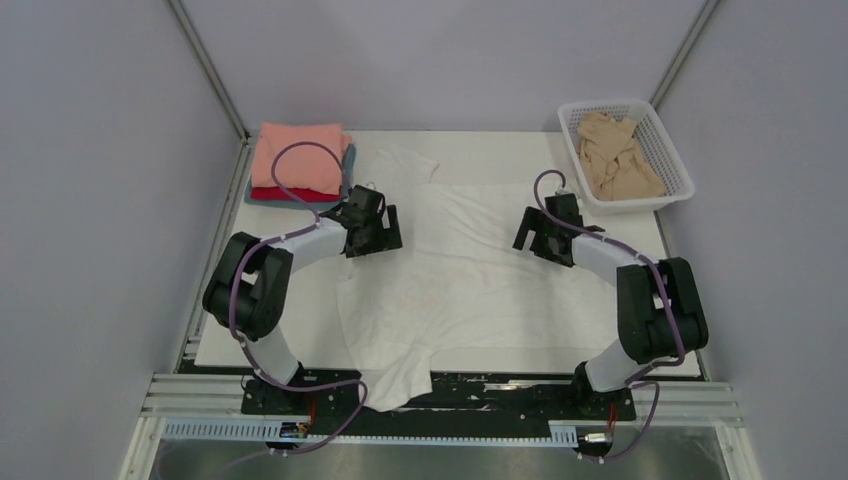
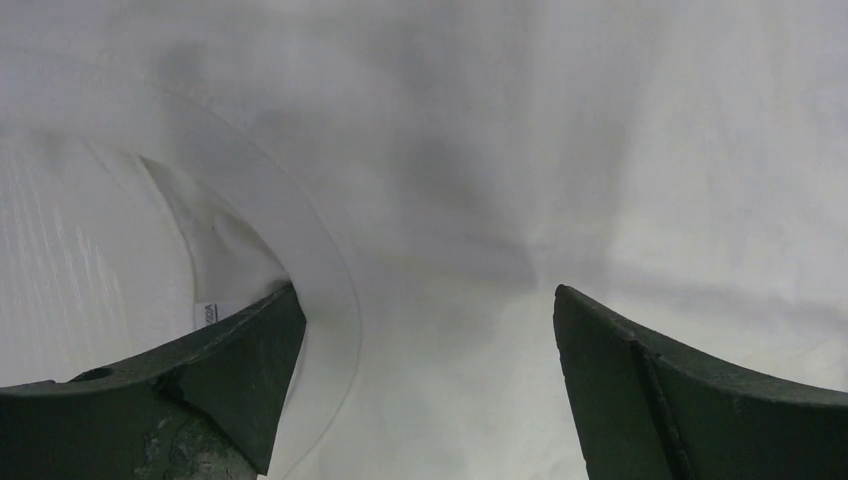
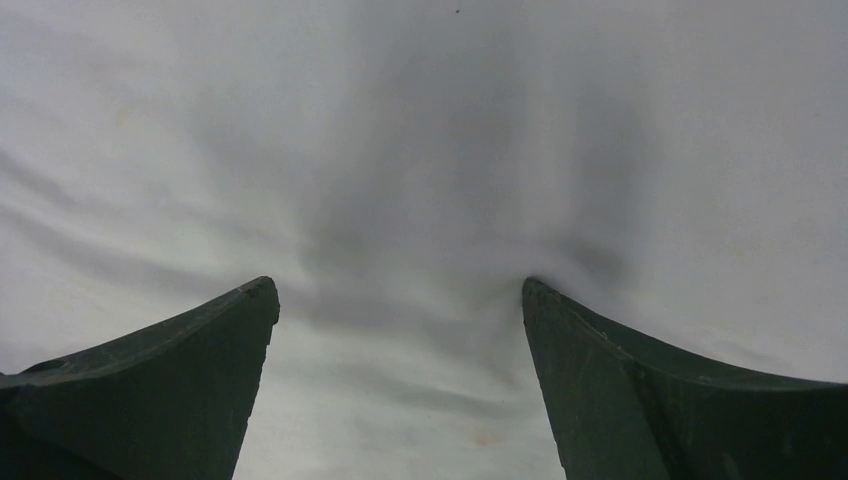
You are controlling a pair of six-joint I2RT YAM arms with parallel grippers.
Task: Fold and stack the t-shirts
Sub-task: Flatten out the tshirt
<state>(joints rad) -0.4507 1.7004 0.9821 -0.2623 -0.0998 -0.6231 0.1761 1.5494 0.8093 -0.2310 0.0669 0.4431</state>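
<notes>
Here, seen from above, the white t-shirt point(image 1: 470, 290) lies spread flat across the middle of the table point(image 1: 290, 320), one sleeve reaching toward the far edge and another hanging over the near edge between the arm bases. The left gripper point(image 1: 375, 235) is poised over the shirt's left border, close to the far sleeve; the right gripper point(image 1: 540, 235) is over the opposite border.

Left wrist view: both fingers point(image 2: 230, 380) stand wide apart, nothing between them, with the curved neckline and a small sewn label point(image 2: 203, 313) just beside the left finger. Right wrist view: the fingers point(image 3: 600, 360) are likewise spread, and soft creases run toward the right tip, which appears to press into the cloth, though contact cannot be confirmed.

At the far left corner a folded stack sits clear of the white shirt: salmon-pink t-shirt point(image 1: 300, 158) on top, red t-shirt point(image 1: 290, 194) beneath, and grey-blue t-shirt point(image 1: 262, 196) at the bottom. At the far right, a white lattice basket point(image 1: 670, 150) holds the crumpled beige t-shirt point(image 1: 615, 155).
</notes>
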